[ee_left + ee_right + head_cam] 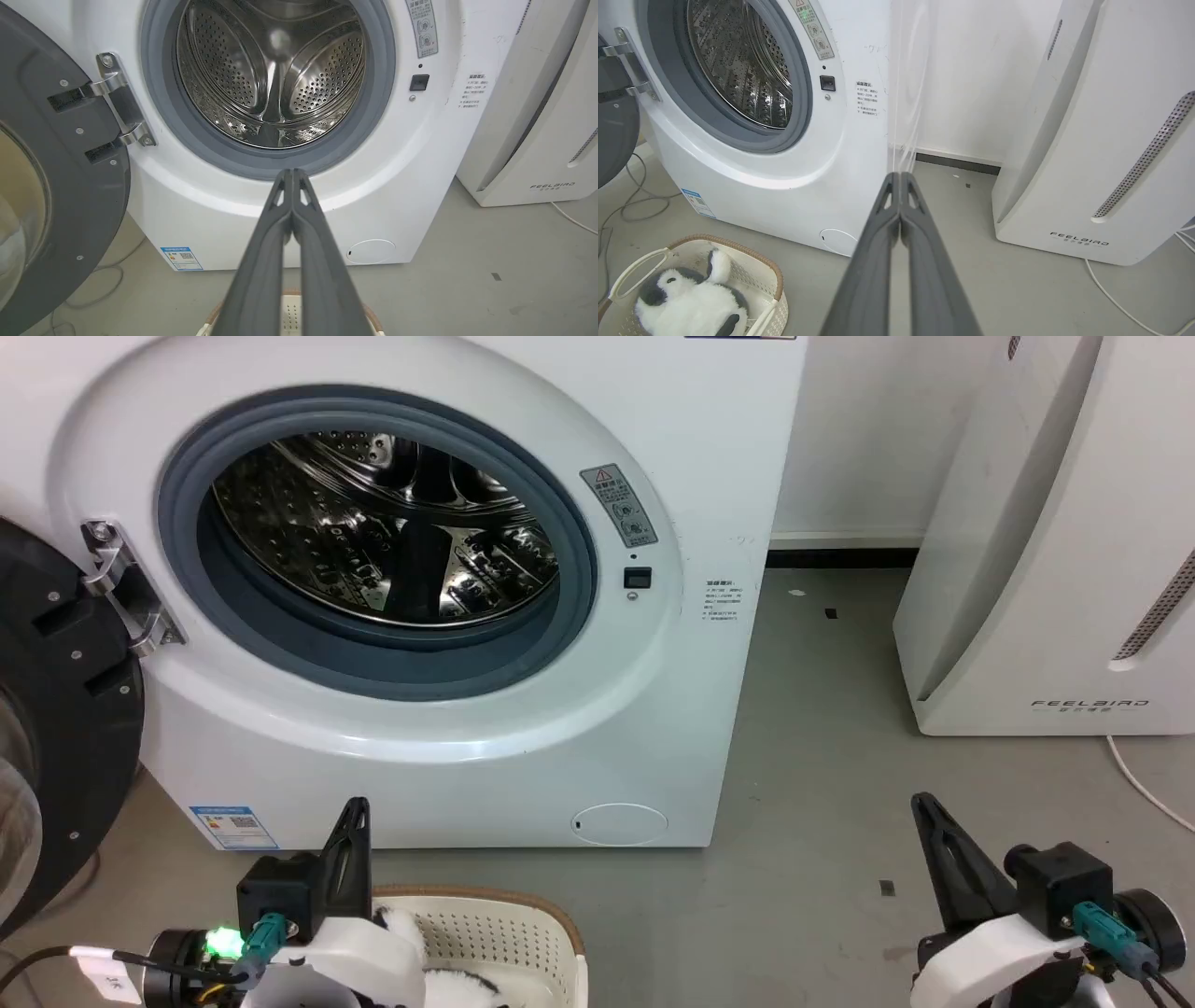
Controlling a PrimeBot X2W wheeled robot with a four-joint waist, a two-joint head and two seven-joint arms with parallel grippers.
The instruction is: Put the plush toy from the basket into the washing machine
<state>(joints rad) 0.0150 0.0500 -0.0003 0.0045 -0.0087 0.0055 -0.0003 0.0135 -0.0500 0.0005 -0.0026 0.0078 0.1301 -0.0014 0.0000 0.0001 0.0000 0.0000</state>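
Washing machine [448, 709]: the door [56, 728] is swung fully open to the robot's left on its hinge [121, 588]. The round opening is unobstructed. The grey rubber ring [373, 663] rims it all round, with the steel drum [392, 532] bare behind.

Basket [504, 915]: it stands on the floor [822, 784] just in front of the machine's lower front panel, apart from it. To its right, open grey floor runs to the white FEELBIRD appliance [1046, 569], where a white cable [1148, 784] trails.

Plush toy [691, 303]: it lies inside the basket. In the right wrist view its long axis runs roughly left to right. The end with the eye sits at that view's left, by the basket's pale handle. One fluffy white part stands up towards the rim nearest the machine. In the head view the left arm hides part of the toy.

Left claw [357, 805]: clenched, fingers pressed together with nothing between them. It is raised above the basket and points at the lower edge of the ring.

Right claw [920, 800]: clenched likewise and empty. It is over open floor, well apart from the basket.
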